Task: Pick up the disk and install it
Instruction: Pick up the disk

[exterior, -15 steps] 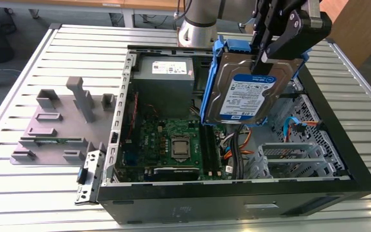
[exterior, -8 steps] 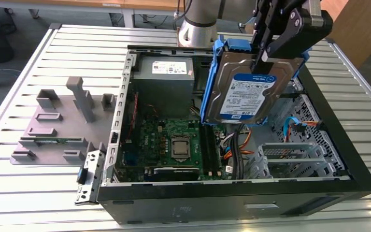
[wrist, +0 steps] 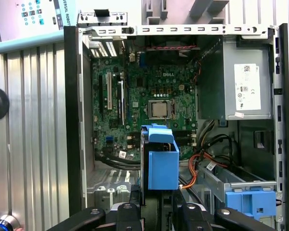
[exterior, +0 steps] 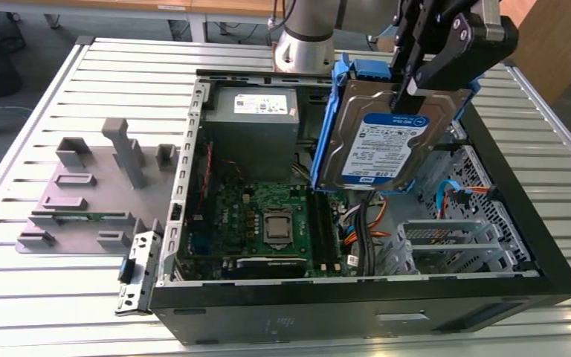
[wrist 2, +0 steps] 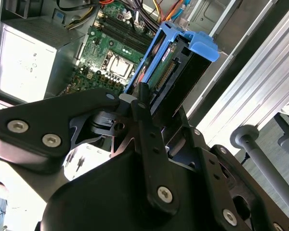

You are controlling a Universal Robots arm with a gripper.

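Table [exterior: 27, 312]: grey metal slats along the bottom of the exterior view. The case and the grey holder sit on it.
Computer case [exterior: 365, 297]: black and open on top. It lies on the table in the middle of the frame, with its front wall closest.
Green board [exterior: 265, 223]: flat on the floor of the case, lower middle of the frame. It has a square silver chip on it.
Metal cage [exterior: 444, 238]: silver, inside the case at the lower right.
Wires [exterior: 365, 219]: orange and black, between the green board and the metal cage, under the disk.
Grey holder [exterior: 87, 193]: on the table at the middle left, just beside the case. Posts stick up from it.
Disk [exterior: 389, 149]: silver with a white-and-blue sticker, clipped in a blue frame. It hangs upright in the air over the open case, right of the middle.
Fingers [wrist 2: 143, 110]: clenched on the top end of the disk, one on each side.
Gripper [exterior: 412, 91]: black, at the upper right of the frame.
Grey box [exterior: 250, 111]: in the far corner of the case, upper middle, with a white sticker.
Arm base [exterior: 305, 37]: round and silver, top middle, behind the case.
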